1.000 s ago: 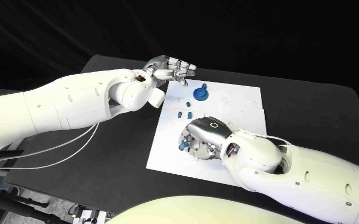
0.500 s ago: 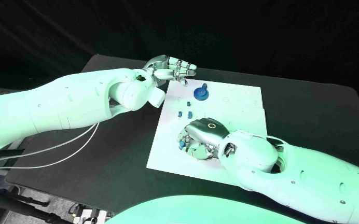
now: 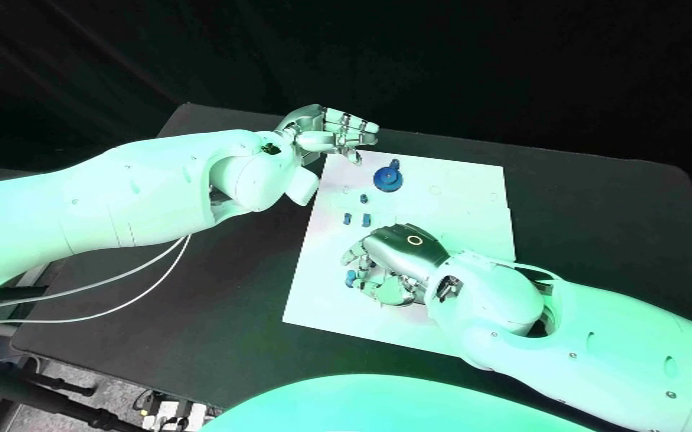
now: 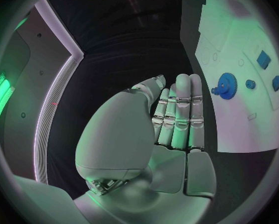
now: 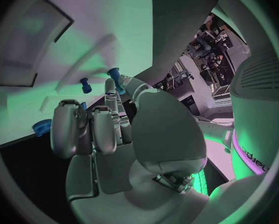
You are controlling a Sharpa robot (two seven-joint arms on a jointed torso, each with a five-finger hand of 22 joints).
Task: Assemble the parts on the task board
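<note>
The white task board (image 3: 433, 202) lies in the middle of the black table. A blue gear (image 3: 387, 179) stands on its far part, with small blue blocks (image 3: 356, 219) nearer. My right hand (image 3: 397, 264) hovers well above the board's near half, its fingers curled above small blue parts (image 3: 351, 277). In the right wrist view a blue peg (image 5: 114, 76) shows by its thumb tip, and another peg (image 5: 85, 85) stands just beyond. My left hand (image 3: 329, 133) hovers at the board's far left corner with its fingers curled in on nothing. The left wrist view shows the gear (image 4: 226, 86) beside that hand (image 4: 171, 124).
Bare black table (image 3: 216, 282) surrounds the board on all sides. White cables (image 3: 116, 297) hang under my left arm near the table's left edge. In the right wrist view the same blue gear (image 5: 42, 127) lies beyond my right hand's fingers.
My right hand has stayed over the board's near part, with its fingers still above the blue parts. The left hand has stayed where it was.
</note>
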